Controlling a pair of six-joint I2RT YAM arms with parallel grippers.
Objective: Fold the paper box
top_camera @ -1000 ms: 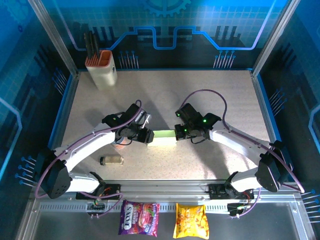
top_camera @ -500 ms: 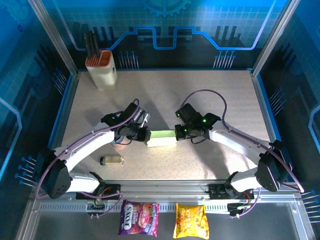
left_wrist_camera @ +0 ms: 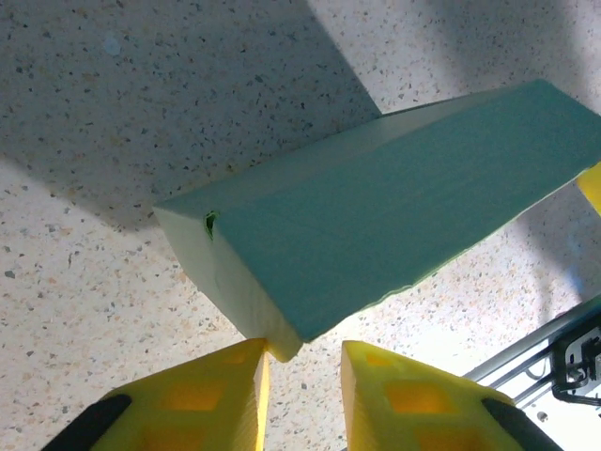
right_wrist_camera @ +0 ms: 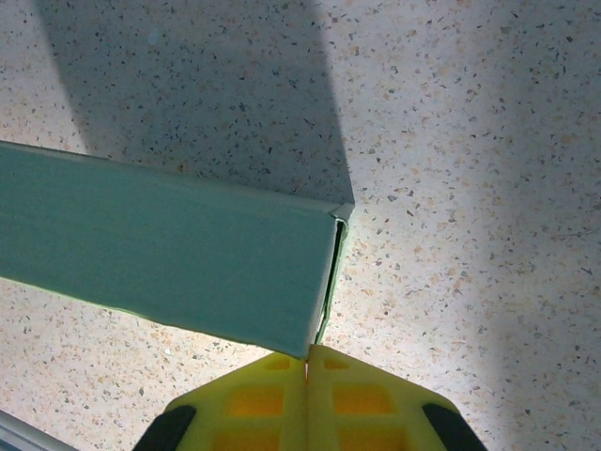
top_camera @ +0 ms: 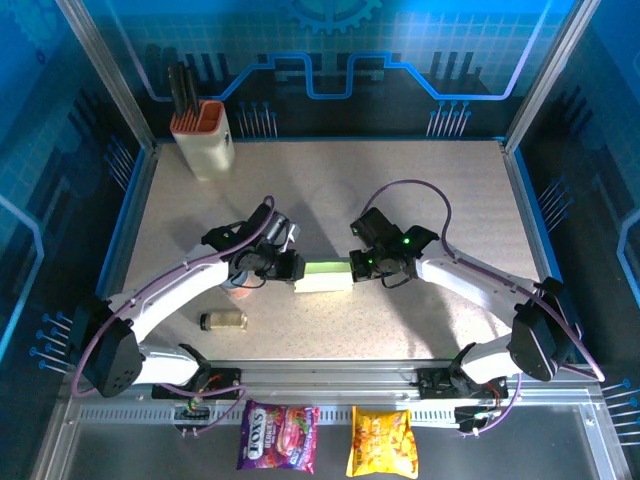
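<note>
The paper box (top_camera: 323, 277) is a pale mint-green folded rectangular box lying on the speckled table between both grippers. In the left wrist view the paper box (left_wrist_camera: 394, 197) lies slantwise, and its near corner touches the tip of the left finger (left_wrist_camera: 239, 376). My left gripper (left_wrist_camera: 302, 362) stands slightly open, with bare table showing in the gap. In the right wrist view the paper box (right_wrist_camera: 160, 244) ends at a loose end flap. My right gripper (right_wrist_camera: 308, 362) is shut, its joined tips touching the lower corner of that end. From above, the left gripper (top_camera: 290, 268) and right gripper (top_camera: 355, 263) flank the box.
A cream holder with an orange rim (top_camera: 205, 140) holds dark sticks at the back left. A small jar (top_camera: 224, 320) lies near the left arm, by a pinkish object (top_camera: 238, 293) under it. Two snack packets (top_camera: 277, 437) (top_camera: 382, 441) lie beyond the front rail.
The left gripper's jaws have narrowed from a wider gap and sit closer to the box's left end. The box and the right gripper have barely moved.
</note>
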